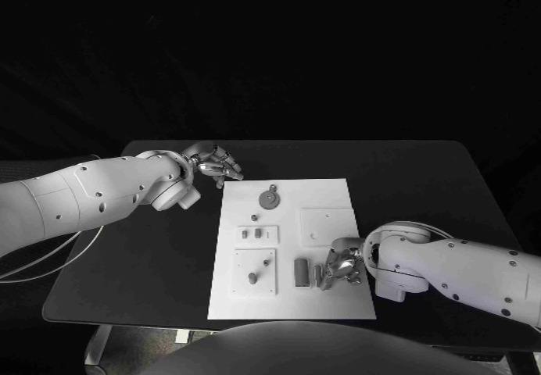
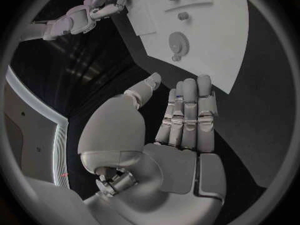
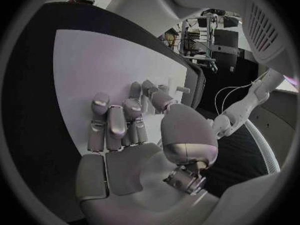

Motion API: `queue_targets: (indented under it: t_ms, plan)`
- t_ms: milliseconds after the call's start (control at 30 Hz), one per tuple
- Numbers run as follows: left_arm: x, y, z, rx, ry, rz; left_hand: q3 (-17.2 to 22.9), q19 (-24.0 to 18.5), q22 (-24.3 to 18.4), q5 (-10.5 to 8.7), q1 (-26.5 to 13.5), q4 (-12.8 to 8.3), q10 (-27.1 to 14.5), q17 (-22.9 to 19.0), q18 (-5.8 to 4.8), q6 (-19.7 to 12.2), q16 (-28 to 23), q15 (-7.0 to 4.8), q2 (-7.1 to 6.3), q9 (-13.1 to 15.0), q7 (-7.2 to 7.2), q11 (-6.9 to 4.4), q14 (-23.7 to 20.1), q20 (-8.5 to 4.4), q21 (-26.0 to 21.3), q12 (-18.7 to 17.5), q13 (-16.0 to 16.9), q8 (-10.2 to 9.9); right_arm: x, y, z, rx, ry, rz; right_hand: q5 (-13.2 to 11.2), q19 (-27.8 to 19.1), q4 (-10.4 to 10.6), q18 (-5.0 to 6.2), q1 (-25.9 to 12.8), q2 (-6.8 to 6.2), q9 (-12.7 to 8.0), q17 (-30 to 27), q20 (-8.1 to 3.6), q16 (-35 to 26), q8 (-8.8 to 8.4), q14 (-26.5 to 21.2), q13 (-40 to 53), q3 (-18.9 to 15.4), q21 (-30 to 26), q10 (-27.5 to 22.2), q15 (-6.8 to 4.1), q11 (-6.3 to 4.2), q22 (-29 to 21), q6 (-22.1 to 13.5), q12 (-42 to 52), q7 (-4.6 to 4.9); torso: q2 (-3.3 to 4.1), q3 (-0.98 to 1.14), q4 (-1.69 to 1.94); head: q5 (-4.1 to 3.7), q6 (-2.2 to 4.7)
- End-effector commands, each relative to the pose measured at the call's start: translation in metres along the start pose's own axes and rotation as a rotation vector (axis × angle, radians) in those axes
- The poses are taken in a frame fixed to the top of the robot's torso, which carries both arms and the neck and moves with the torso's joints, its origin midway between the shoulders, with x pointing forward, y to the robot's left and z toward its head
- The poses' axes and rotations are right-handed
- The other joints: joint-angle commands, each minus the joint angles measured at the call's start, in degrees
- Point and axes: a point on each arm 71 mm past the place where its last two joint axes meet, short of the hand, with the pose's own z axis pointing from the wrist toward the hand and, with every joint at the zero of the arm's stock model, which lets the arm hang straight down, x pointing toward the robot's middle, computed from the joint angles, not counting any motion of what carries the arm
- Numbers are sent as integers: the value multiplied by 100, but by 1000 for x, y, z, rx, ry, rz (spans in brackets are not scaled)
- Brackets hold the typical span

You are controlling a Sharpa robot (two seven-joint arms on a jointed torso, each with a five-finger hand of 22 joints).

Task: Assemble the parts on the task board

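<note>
Left hand (image 2: pixel 181 120) spread, empty; right hand (image 1: pixel 341 267) on task board (image 1: pixel 327 191), perhaps pinching a part.

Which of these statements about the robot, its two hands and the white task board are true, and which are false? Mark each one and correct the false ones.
1. The left hand hovers beside the far left corner of the task board. True.
2. The right hand is over the board's near right part. True.
3. The left hand holds the round gear-like part. False: that part lies on the board, apart from the hand, whose fingers are spread and hold nothing.
4. The task board lies on a white table. False: the table is black.
5. The dark upright block stands on the board just left of the right hand. True.
</note>
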Motion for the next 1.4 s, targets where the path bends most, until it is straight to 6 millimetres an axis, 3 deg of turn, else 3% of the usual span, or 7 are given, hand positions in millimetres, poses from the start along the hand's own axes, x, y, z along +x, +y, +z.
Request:
queue_targets:
  t_ms: [33,333,533,767,1100,1300,1400]
  plan:
    - [0,-2,0,11,6,2,-7,9,8,-12,18,34,33,6,286,9,-31,-16,-7,-8,45,4,3,-39,-20,11,8,24,1,-14,0,27,-26,-4,19,-28,5,95,-44,-171,-11,-56,-33,23,-7,-9,-12,-64,10,43,16,6,3,-13,13,26,-1,4,-4,4,1]
    - [-2,-1,0,18,-1,-5,-12,-95,-9,-8,-6,45,14,-15,262,4,-117,10,-28,-13,46,23,-108,-13,-94,-1,14,24,-12,-17,-15,-18,-61,7,18,-61,105,95,-199,-627,-113,-311,5,-37,-248,-210,-34,-106,-66,-5,35,178,-48,-459,-26,208,-5,5,-14,-31,1]
    - [-4,0,1,29,-5,-25,10,-373,-126,-11,-27,66,-47,-113,197,-29,-412,97,-26,-25,58,83,-368,71,-366,-23,33,22,-36,-15,-25,-68,-124,20,20,-47,686,95,-297,-1185,-126,-480,35,-78,-296,-350,-44,204,-121,-67,63,258,-103,-607,-29,289,-5,2,-10,-70,1]
    - [-11,6,2,-8,-37,-173,73,-671,-436,-10,-41,64,-153,-349,140,-58,-1036,275,-2,-22,66,149,-593,233,-834,-39,18,44,-98,-25,-28,-152,-388,107,17,-154,763,95,-167,-1138,-80,-772,75,-320,-272,-449,-243,205,-210,-65,75,274,-144,-682,-212,302,1,2,-5,-140,9]
    - [-30,19,3,-28,-118,-416,107,-1064,-821,-10,-85,3,-415,-606,146,-149,-1929,586,93,-23,97,258,-916,537,-1400,-71,-150,49,-179,-47,-23,-387,-629,491,28,-813,210,20,-75,-545,58,-1420,434,-1425,-254,-1005,-1160,85,-972,-542,138,346,-504,-898,-1306,375,10,11,-18,-282,624]
    - [-33,13,6,23,-116,-484,87,-1557,-1081,-12,-159,-31,-765,-765,60,-336,-2444,769,124,-54,72,278,-1327,731,-1831,-85,-353,-19,-205,-45,-24,-482,-691,571,31,-1539,70,-138,-158,-437,-30,-2006,741,-2698,-434,-1678,-2158,210,-1850,-1039,500,611,-958,-1289,-2585,624,66,43,14,-362,958]
    - [-31,9,10,51,-106,-504,43,-1857,-1254,-18,-229,-50,-1034,-897,-17,-468,-2772,864,126,-68,22,274,-1722,826,-2046,-91,-495,-65,-212,-43,-23,-524,-702,603,9,-2061,73,-277,-197,-374,-126,-2443,907,-3665,-546,-2087,-2830,312,-2391,-1220,853,828,-1233,-1516,-3446,741,66,54,28,-395,1114]
